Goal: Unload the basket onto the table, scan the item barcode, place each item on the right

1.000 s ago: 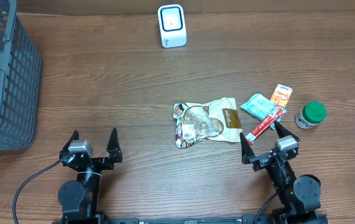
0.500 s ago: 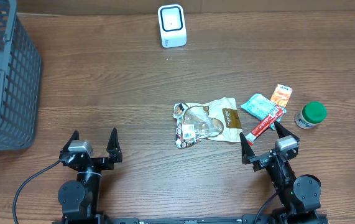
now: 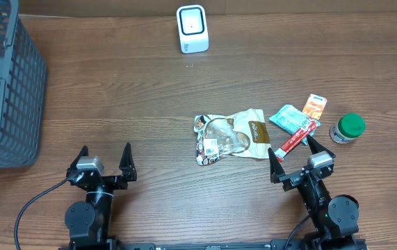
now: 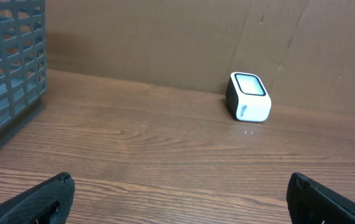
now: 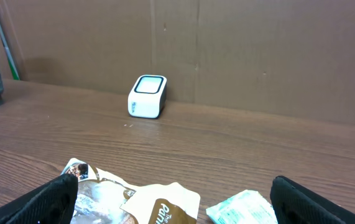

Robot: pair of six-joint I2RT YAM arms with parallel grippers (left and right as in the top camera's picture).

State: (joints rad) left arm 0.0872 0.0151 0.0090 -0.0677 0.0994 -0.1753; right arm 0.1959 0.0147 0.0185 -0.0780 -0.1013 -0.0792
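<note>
Brown wood-grain table [image 3: 115, 83] fills the overhead view, and a plain brown wall stands behind it in both wrist views. One white scanner [image 3: 192, 28] stands at the far edge near the middle. One grey basket [image 3: 3, 90] sits far left, cut off by the frame.

Five goods lie right of centre, none of them held:
- one clear-and-brown bag [image 3: 231, 136]
- one teal packet [image 3: 290, 117]
- one red stick [image 3: 295, 137] touching the packet's near side
- one orange sachet [image 3: 315, 105] just beside the packet's far corner
- one green-capped bottle [image 3: 347, 128], upright and a little apart on the right

Two grippers wait at the near edge. The left gripper [image 3: 105, 148] is spread wide and empty, well apart from the goods. The right gripper [image 3: 289, 143] is also spread wide and empty. From above, the stick's near end lies between its fingers, and contact cannot be judged.

A white label shows on the bag, but no print or barcode is readable. The right wrist view cuts off the bag and packet at its lower edge. The left wrist view shows only the scanner, the basket mesh, a bit of the bag and both fingertips.
</note>
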